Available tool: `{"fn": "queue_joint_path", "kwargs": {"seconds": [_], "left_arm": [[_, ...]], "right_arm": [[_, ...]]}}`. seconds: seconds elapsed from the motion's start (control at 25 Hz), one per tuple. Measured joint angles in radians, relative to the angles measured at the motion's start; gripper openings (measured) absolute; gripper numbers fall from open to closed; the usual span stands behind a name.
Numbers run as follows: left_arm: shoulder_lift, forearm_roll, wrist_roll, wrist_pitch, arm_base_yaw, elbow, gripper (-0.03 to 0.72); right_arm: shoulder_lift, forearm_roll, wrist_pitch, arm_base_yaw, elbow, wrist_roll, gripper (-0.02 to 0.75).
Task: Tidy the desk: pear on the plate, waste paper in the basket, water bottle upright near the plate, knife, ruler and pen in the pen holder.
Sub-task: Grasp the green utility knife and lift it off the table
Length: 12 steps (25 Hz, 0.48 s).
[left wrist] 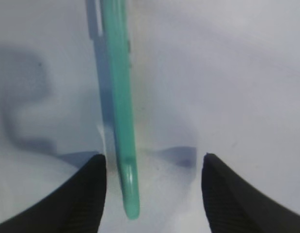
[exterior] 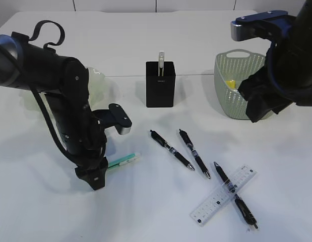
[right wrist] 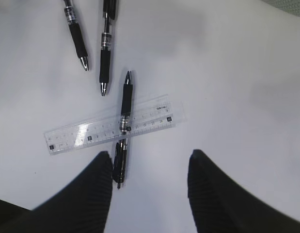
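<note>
Pen holder (exterior: 160,84): black box standing on the white table (exterior: 145,212), with a white thing sticking up out of it.
Basket (exterior: 235,83): green, at the right, with something yellow inside.
Plate (exterior: 98,83): pale green glass, mostly hidden behind the left arm.
Left jaws (left wrist: 153,191): wide apart, down at the table, one on each side of a green knife (left wrist: 121,107), not squeezing it.
Right jaws (right wrist: 150,187): wide apart, holding nothing, up above the ruler (right wrist: 111,129).
Ruler and pens: one black pen (right wrist: 123,127) lies across the ruler; two more black pens (exterior: 180,149) lie near.
</note>
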Motion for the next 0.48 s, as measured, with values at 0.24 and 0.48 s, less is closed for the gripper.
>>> {"fn": "queue_joint_path", "kwargs": {"seconds": [0.24, 0.48], "left_arm": [[0.016, 0.0, 0.0, -0.004, 0.0, -0.002, 0.437], [0.016, 0.0, 0.0, -0.006, 0.0, -0.002, 0.388]], "right_arm": [[0.0, 0.0, 0.0, 0.0, 0.0, -0.002, 0.377], [0.0, 0.0, 0.0, 0.0, 0.0, -0.002, 0.375]]}}
